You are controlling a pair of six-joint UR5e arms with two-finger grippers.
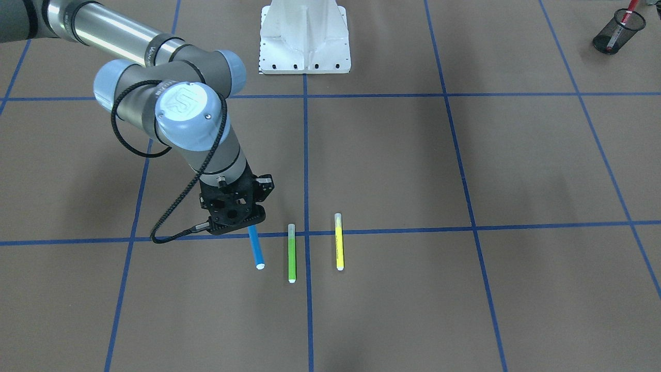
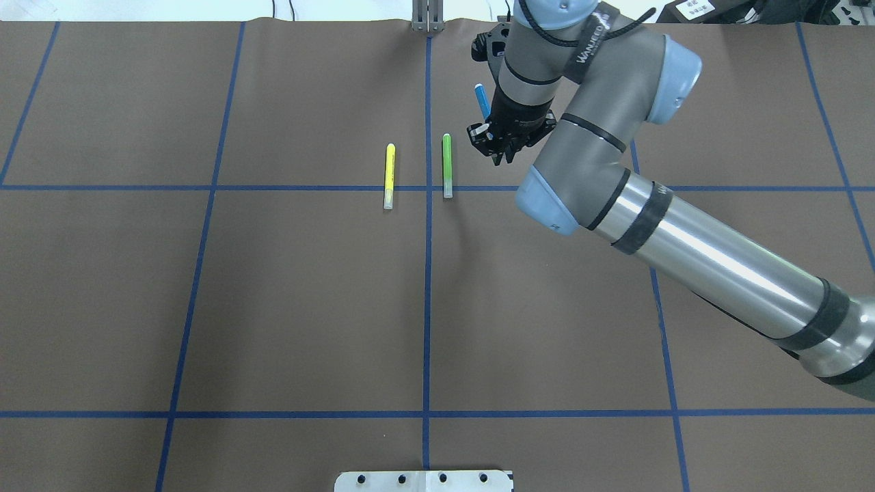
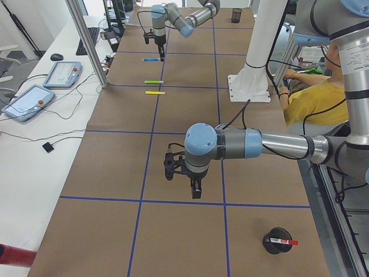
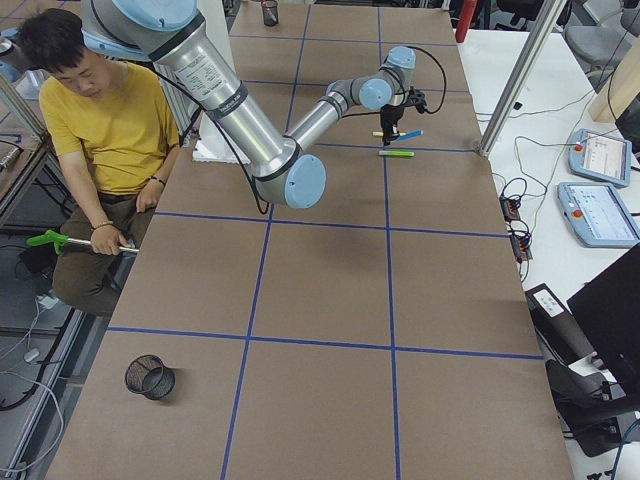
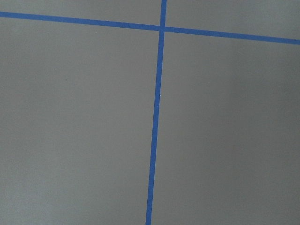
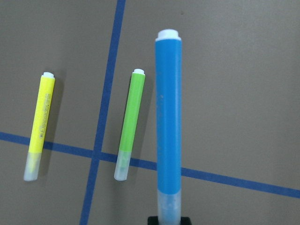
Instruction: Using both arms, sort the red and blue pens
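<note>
Now | right black two-finger gripper (image 1: pixel 245 221) clamps bright blue slim pen (image 1: pixel 255 248) (grey cap end) | slim green marker (image 1: pixel 292 253) just beside, yellow marker (image 1: pixel 339 243) beyond.

Green marker (image 1: pixel 292 253) beside yellow marker (image 1: pixel 339 242), parallel; mesh cup (image 1: pixel 618 32)

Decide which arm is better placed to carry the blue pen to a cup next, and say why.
Right. The right claw is shut on the blue pen, holding it above the table beside the green marker. The left claw hangs far along the table, nowhere near the pen.
</note>
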